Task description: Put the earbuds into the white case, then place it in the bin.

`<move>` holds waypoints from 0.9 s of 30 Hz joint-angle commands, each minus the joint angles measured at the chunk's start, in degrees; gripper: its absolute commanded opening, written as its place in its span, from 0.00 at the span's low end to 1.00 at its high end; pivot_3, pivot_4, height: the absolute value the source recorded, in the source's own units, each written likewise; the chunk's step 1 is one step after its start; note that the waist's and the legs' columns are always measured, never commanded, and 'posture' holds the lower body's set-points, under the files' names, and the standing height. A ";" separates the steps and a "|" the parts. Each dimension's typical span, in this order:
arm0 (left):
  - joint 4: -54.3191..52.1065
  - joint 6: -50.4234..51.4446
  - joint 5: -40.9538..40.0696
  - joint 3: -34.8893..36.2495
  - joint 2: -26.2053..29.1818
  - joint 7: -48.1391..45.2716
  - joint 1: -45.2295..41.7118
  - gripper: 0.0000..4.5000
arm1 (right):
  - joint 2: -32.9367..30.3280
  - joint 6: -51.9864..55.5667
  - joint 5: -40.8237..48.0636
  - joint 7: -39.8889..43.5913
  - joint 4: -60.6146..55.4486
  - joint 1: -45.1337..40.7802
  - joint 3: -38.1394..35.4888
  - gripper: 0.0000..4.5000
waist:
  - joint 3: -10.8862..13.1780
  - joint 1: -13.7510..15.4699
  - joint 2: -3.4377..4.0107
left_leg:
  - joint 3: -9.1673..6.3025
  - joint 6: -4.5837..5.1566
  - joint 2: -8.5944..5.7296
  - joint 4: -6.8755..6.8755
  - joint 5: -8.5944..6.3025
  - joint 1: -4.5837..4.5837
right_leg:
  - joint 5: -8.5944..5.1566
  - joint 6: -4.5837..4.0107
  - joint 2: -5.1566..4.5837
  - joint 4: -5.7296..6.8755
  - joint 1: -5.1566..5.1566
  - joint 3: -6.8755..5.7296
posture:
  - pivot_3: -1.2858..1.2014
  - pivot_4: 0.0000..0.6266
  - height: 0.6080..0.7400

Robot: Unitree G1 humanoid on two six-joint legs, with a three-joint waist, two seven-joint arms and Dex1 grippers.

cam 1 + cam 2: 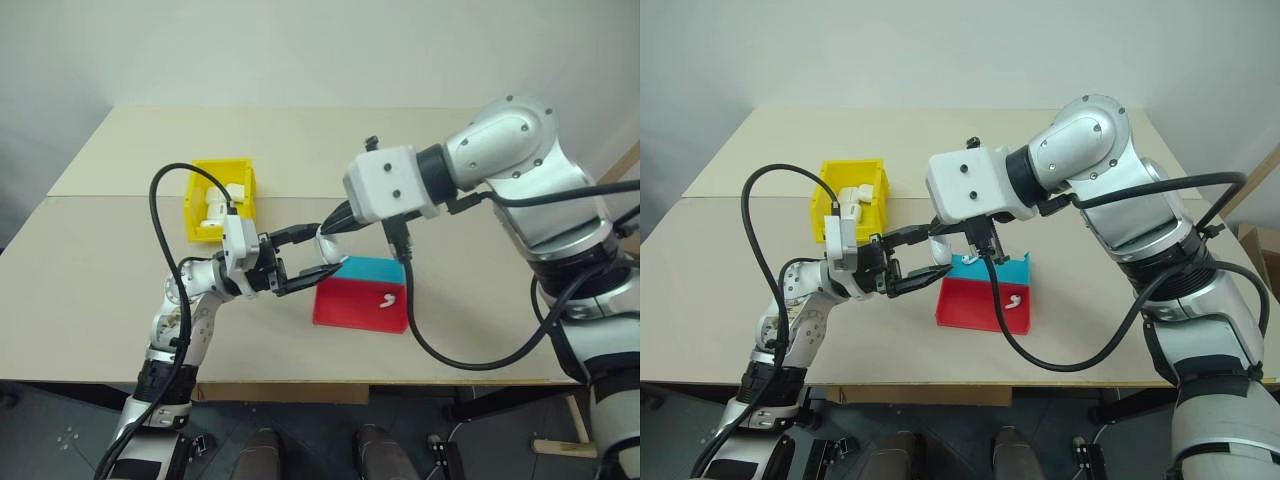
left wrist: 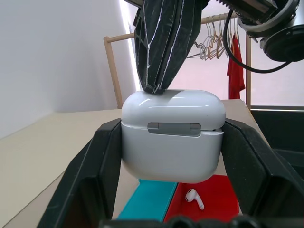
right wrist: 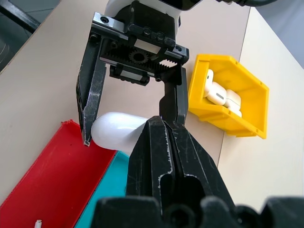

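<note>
My left gripper (image 2: 172,129) is shut on the white case (image 2: 173,147), holding it by its sides above the left end of the red-and-blue tray (image 1: 345,305). The case's hinge faces the left wrist camera and its lid looks closed. My right gripper (image 3: 164,124) is shut, and its joined fingertips (image 2: 159,88) rest on top of the lid. One of the earbuds (image 1: 386,299) lies in the red half of the tray. The yellow bin (image 1: 198,222) stands on the table behind my left arm, to the left of the case.
Several white cases (image 3: 219,95) lie inside the bin. The tray's teal half (image 1: 1005,268) sits on the far side, under my right hand. A black cable (image 1: 420,330) hangs from my right wrist over the tray's right edge.
</note>
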 commanded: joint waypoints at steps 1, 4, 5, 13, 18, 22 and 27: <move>-3.76 -0.28 -3.15 3.38 0.35 1.94 -0.79 0.63 | 0.07 1.22 -0.93 -0.88 0.79 0.77 -1.53 0.01 | 0.00 -0.01 0.00 | 0.00 0.00 0.00 0.00 0.00 0.00 | 0.00 0.00 0.00 0.00 0.00 0.00 | 0.52 0.24 1.00; -4.31 -0.06 -2.85 4.09 1.16 2.85 -0.06 0.63 | 0.64 2.30 -0.52 -2.25 0.82 0.80 -2.65 0.01 | 0.00 -0.05 0.00 | 0.00 0.00 0.01 0.00 0.00 0.01 | 0.00 0.00 0.00 0.02 0.00 0.00 | 0.52 0.24 1.00; -4.73 0.28 -2.98 4.49 1.59 3.35 0.23 0.63 | 0.74 2.71 -0.50 -2.81 0.79 0.86 -3.01 0.01 | 0.00 -0.02 0.00 | -0.01 0.00 0.01 0.00 0.00 0.01 | 0.00 0.00 0.00 0.02 0.00 0.00 | 0.52 0.24 1.00; -7.43 4.24 -2.88 10.00 5.88 10.90 0.80 0.63 | 0.98 6.48 0.28 -8.10 -0.24 2.82 -7.00 0.01 | 0.00 0.00 0.00 | -0.02 0.00 -0.01 0.00 0.00 0.00 | 0.00 0.00 -0.03 0.01 -0.01 -0.01 | 0.52 0.24 1.00; -5.43 8.97 2.81 13.30 12.13 19.81 -0.30 0.63 | 0.36 10.41 0.90 -12.69 -2.57 7.16 -10.63 0.01 | 0.00 -0.02 0.00 | -0.03 0.00 -0.02 -0.01 0.00 0.01 | 0.00 0.00 -0.03 0.03 -0.01 -0.01 | 0.52 0.24 1.00; -1.54 11.54 7.83 13.74 15.60 25.71 -1.99 0.63 | -0.34 12.04 0.39 -15.63 -4.65 11.83 -11.64 0.01 | 0.00 0.04 0.00 | -0.03 0.00 -0.03 -0.01 0.00 -0.01 | 0.00 0.00 -0.04 0.00 -0.01 -0.02 | 0.52 0.24 1.00; 6.54 11.85 15.05 10.60 16.73 30.72 -7.80 0.63 | -0.41 13.64 0.15 -18.50 -6.86 15.50 -11.57 0.01 | 0.02 0.27 -0.04 | -0.05 0.00 -0.03 -0.01 0.00 -0.03 | 0.00 0.00 -0.02 0.00 -0.01 -0.07 | 0.52 0.24 1.00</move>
